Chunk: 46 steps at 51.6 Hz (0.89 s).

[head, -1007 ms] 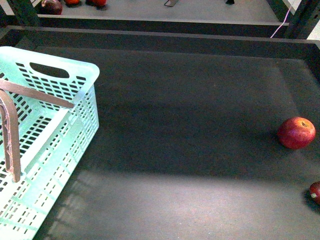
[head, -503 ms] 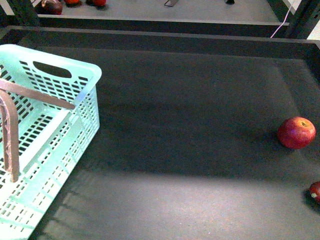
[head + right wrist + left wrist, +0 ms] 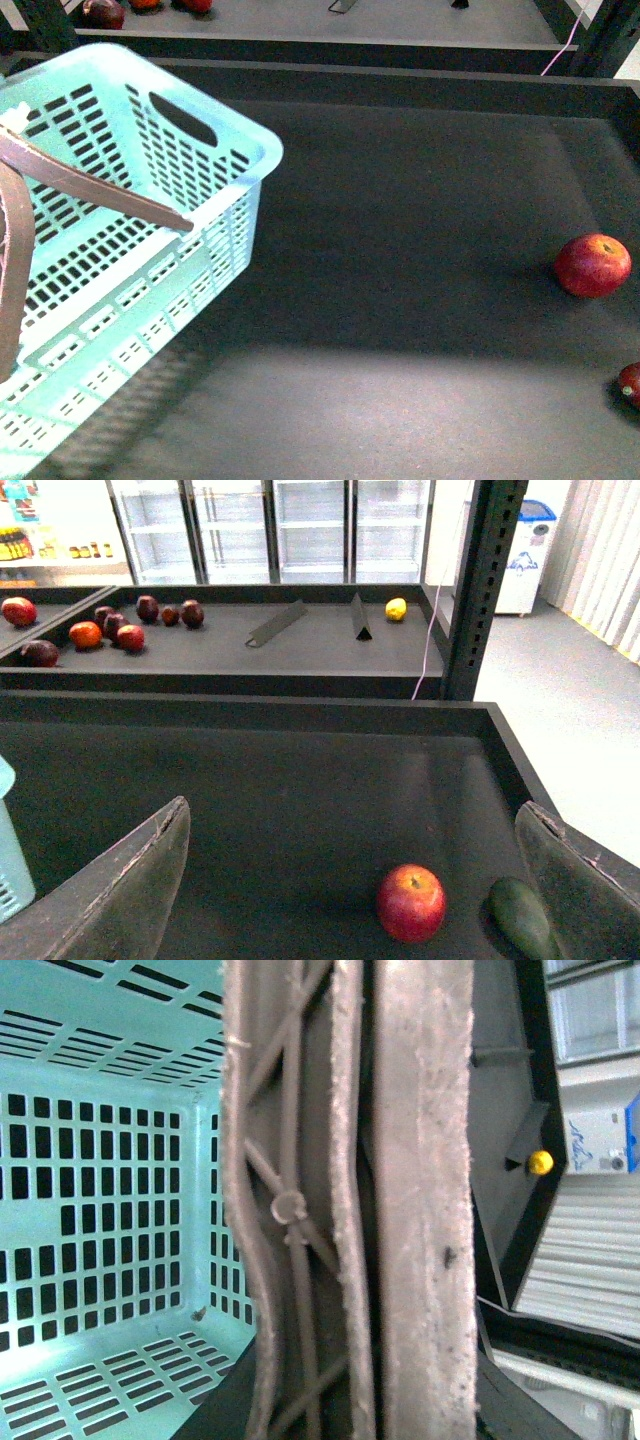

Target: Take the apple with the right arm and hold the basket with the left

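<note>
Okay, right pincer is hanging wide open near the apple, basket well apart; left pincer, can't tell.

The basket is smooth, pale mint plastic with a slight sheen. Its brown handles look matt and scuffed. The apple has smooth, glossy skin. The dark surface is matt and finely grained.

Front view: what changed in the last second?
The basket swung rightward and tilted, and its far corner now sits higher and further right. The apple and the small dark fruit near the right edge stayed where they were.
</note>
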Motion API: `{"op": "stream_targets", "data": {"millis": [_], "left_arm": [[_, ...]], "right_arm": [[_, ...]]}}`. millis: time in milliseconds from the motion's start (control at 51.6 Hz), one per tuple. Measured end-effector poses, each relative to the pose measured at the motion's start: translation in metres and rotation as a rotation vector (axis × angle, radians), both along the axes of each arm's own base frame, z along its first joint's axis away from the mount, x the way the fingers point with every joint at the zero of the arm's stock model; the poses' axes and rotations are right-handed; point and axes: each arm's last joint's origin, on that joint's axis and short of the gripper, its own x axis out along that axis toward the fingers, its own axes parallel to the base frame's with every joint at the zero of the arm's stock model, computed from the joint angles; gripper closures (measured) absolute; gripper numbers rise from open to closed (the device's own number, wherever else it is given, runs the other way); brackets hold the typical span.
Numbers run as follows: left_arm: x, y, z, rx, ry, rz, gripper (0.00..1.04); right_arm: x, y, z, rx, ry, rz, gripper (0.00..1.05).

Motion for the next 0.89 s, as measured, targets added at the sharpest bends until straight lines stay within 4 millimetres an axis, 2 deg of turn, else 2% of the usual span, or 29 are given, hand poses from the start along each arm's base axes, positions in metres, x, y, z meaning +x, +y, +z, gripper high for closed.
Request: {"op": "stream_targets", "data": {"millis": [155, 213, 387, 484, 658, 891], "left_arm": [[-0.003, -0.026, 0.023, 0.004, -0.037, -0.075, 0.8], [-0.003, -0.044, 0.038, 0.007, -0.063, -0.128, 0.8], [-0.007, -0.078, 0.062, 0.018, -0.119, -0.217, 0.8], [-0.012, -0.106, 0.078, 0.022, -0.15, -0.302, 0.8], [-0.021, -0.141, 0.093, 0.033, -0.183, -0.393, 0.8], [-0.026, -0.164, 0.092, 0.048, -0.188, -0.461, 0.81]], "right_arm": [[0.0, 0.0, 0.0, 0.0, 0.0, 0.0, 0.09], [0.0, 0.0, 0.0, 0.0, 0.0, 0.0, 0.09], [0.0, 0.0, 0.0, 0.0, 0.0, 0.0, 0.09], [0.0, 0.0, 0.0, 0.0, 0.0, 0.0, 0.09], [0.0, 0.0, 0.0, 0.0, 0.0, 0.0, 0.09], [0.0, 0.0, 0.0, 0.0, 0.0, 0.0, 0.09]]}}
